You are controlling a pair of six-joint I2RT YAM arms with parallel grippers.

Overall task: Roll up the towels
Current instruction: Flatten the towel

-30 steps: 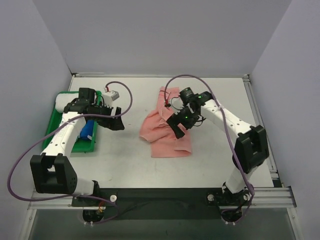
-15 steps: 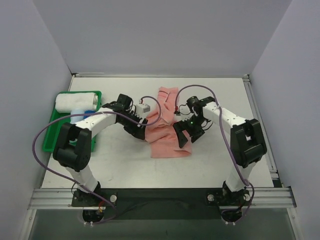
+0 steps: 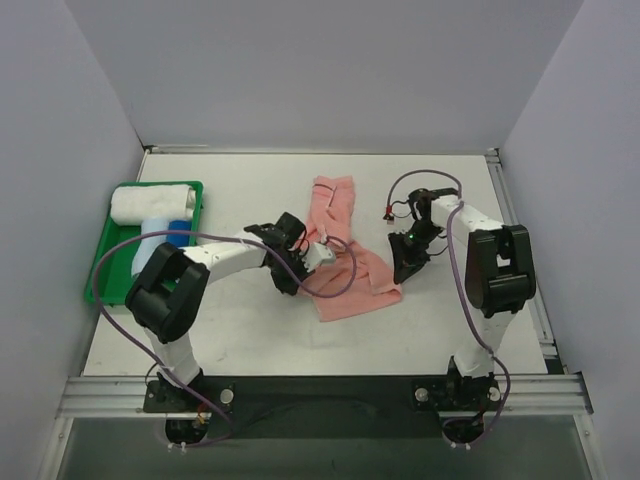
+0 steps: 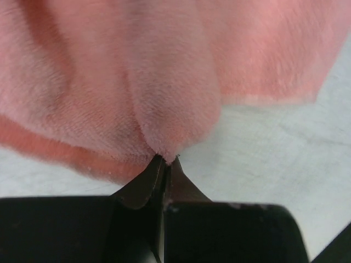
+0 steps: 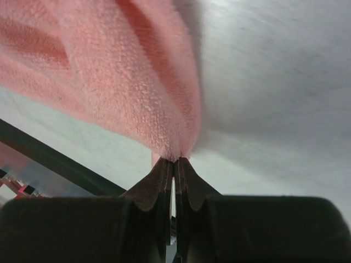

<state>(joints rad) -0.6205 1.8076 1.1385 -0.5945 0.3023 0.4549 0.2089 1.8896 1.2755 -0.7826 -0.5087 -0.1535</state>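
Observation:
The salmon pink towel lies rumpled across the middle of the table, narrow at the far end and wider near me. My left gripper is at its near left edge, shut on a pinched fold of the pink towel; the tips meet on the cloth. My right gripper is at the towel's near right corner, and its tips are shut on a bunched edge of the pink towel. A pale blue towel shows partly in the green tray, behind the left arm's cable.
A green tray sits at the table's left edge with a white rolled cloth at its far end. Purple cables loop over both arms. A metal rail runs along the table's right side.
Both arms came down to the pink towel's near edge and their jaws closed on it. The left arm swung in from the tray. The towel's near end shifted right and spread.

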